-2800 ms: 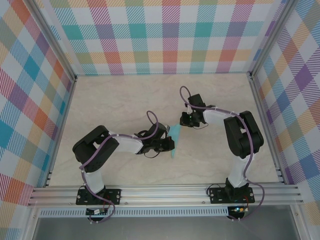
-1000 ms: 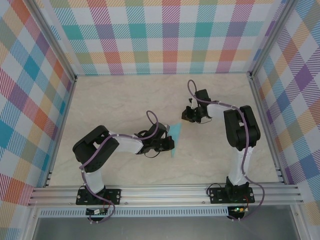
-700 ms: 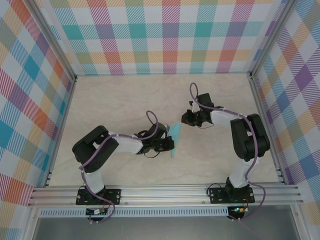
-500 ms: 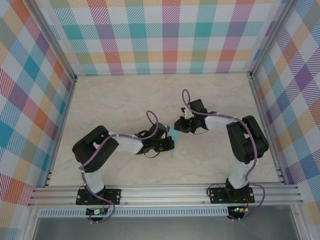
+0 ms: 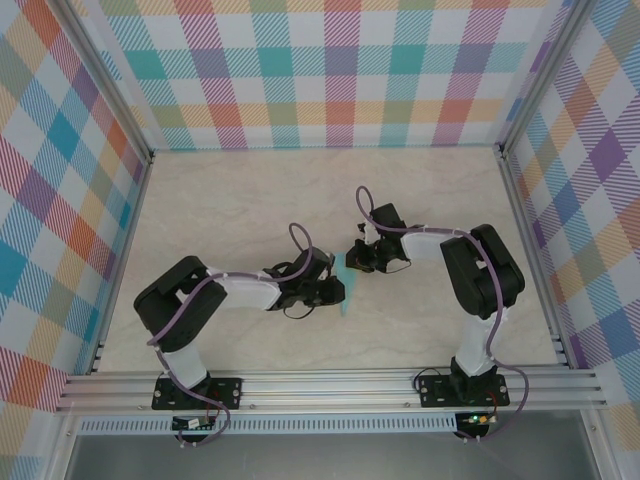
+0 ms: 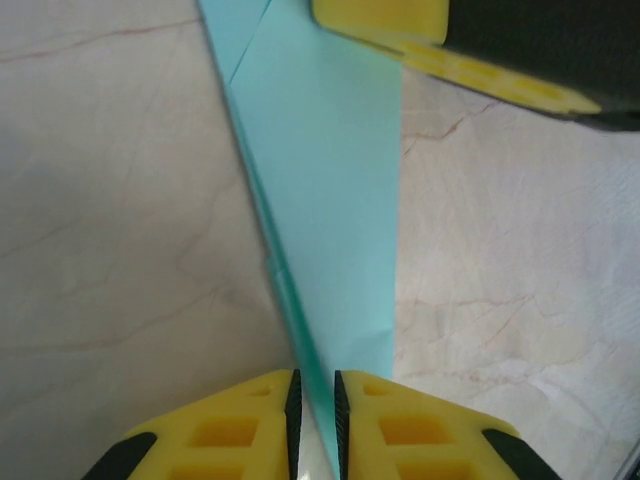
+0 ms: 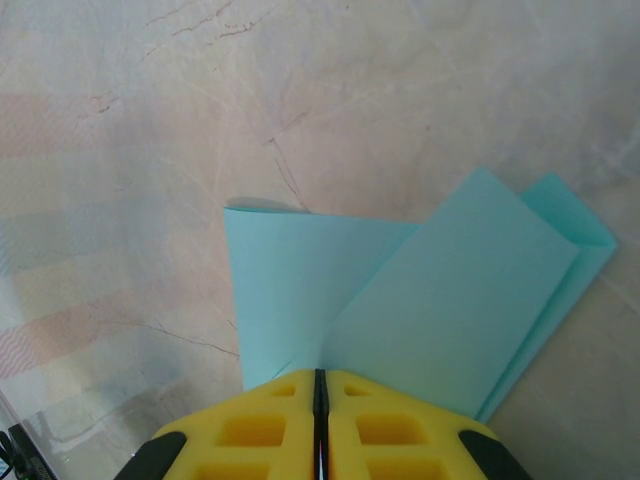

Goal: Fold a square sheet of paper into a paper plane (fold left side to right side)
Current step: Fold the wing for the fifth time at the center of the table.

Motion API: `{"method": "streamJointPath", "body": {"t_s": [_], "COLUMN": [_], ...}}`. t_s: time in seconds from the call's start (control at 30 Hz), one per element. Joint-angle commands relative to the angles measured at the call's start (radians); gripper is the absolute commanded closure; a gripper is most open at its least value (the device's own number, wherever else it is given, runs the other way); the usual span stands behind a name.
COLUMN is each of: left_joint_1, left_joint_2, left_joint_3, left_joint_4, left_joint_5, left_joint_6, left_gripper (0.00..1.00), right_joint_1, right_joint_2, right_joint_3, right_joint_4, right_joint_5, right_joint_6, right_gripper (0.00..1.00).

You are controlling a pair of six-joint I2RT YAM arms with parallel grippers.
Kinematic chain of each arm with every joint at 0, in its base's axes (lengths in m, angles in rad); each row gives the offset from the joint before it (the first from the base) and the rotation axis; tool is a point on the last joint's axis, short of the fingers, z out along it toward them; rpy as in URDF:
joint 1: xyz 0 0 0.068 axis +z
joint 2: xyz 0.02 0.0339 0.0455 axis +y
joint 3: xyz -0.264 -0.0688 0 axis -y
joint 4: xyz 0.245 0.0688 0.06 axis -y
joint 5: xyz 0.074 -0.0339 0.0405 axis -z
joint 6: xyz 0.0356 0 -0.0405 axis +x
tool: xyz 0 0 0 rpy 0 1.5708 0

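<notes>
top: overhead, far | wrists: close, downward | shared: seemingly the paper plane (image 6: 320,200)

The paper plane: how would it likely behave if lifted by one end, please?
The paper plane is thin folded sheet, so probably light and floppy, drooping at the free end. One flap curls off the table, so folds may spring open.

Pale marbled table (image 5: 220,200). A single piece of folded turquoise paper (image 5: 345,297) lies on it near the centre. The paper is long and narrow, and its length runs from the far edge toward the near edge.
</notes>
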Motion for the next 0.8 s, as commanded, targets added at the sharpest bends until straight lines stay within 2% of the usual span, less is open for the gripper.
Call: {"method": "streamJointPath", "body": {"t_s": [0.0, 0.17, 0.37, 0.5, 0.77], "left_joint_1": [-0.016, -0.04, -0.044, -0.046, -0.046], "left_joint_2": [-0.079, -0.111, -0.136, -0.075, 0.028], "left_joint_3": [-0.032, -0.016, 0.017, 0.046, 0.054], "left_joint_4": [-0.017, 0.028, 0.02, 0.037, 0.113], "left_joint_5": [0.005, 0.062, 0.037, 0.1, 0.129], "left_joint_6": [0.036, 0.041, 0.017, 0.01, -0.009], "left_gripper": [0.8, 0.8, 0.79, 0.79, 0.79], "right_joint_1": [-0.002, -0.002, 0.0, 0.004, 0.005], "right_joint_2": [0.029, 0.027, 0.031, 0.03, 0.025], "right_joint_3": [0.0, -0.002, 0.001, 0.002, 0.009], "right_joint_4": [-0.048, -0.046, -0.049, -0.052, -0.076], "right_joint_5": [0.059, 0.054, 0.057, 0.058, 0.075], "right_joint_6": [-0.011, -0.01, -0.011, -0.015, -0.024], "right_gripper": [0.9, 0.9, 0.9, 0.9, 0.9]}}
